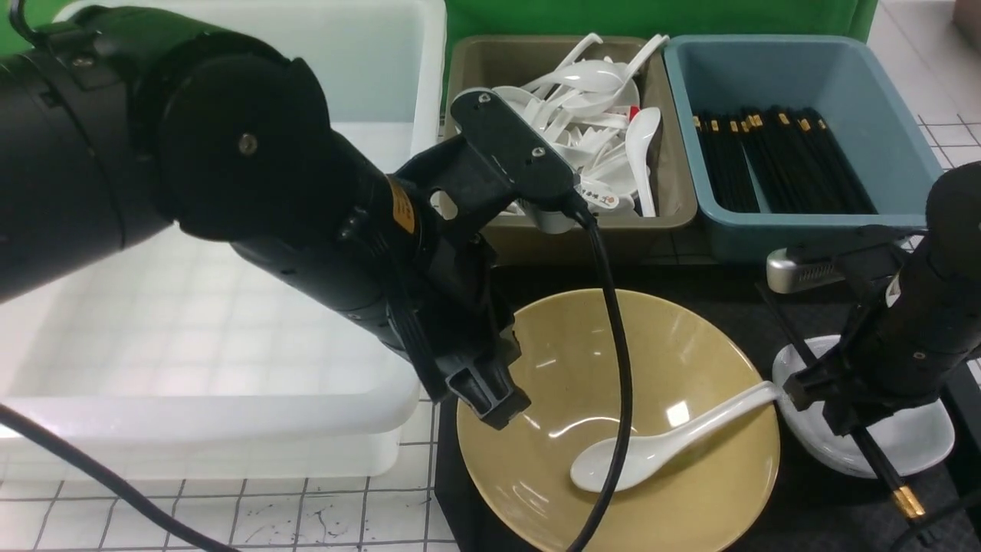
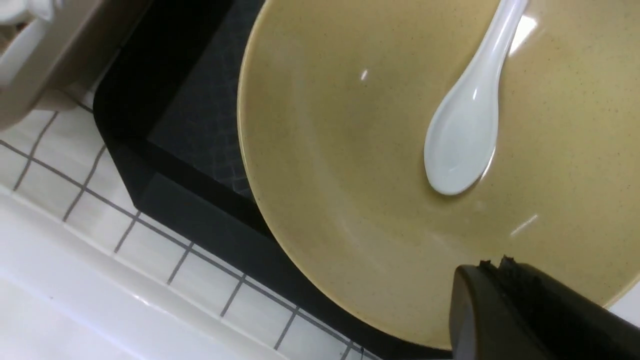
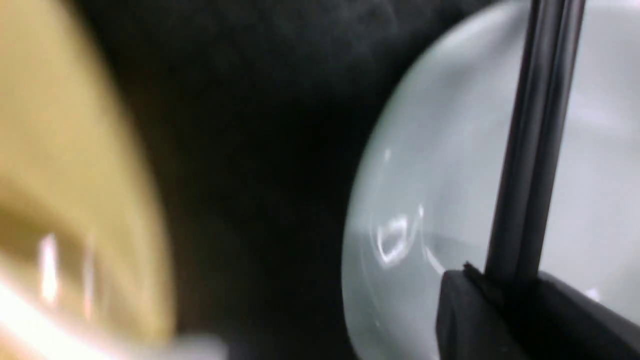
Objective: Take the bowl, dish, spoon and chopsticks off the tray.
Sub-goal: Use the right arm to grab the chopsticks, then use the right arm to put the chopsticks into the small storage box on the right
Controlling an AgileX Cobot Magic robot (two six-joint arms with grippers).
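Chopsticks (image 1: pixel 878 461) cross the dish (image 1: pixel 916 438) at the right gripper (image 1: pixel 831 402).

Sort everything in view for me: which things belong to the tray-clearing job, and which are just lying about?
Part of the job: bowl, spoon lying in the bowl, dish, chopsticks across the dish, tray.
Also part of the job: white tub, tan bin of spoons, blue bin of chopsticks.

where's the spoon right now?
Front view, centre-right: the spoon lies inside the bowl on the tray, scoop near the bowl's bottom, handle leaning up on the right rim toward the dish.
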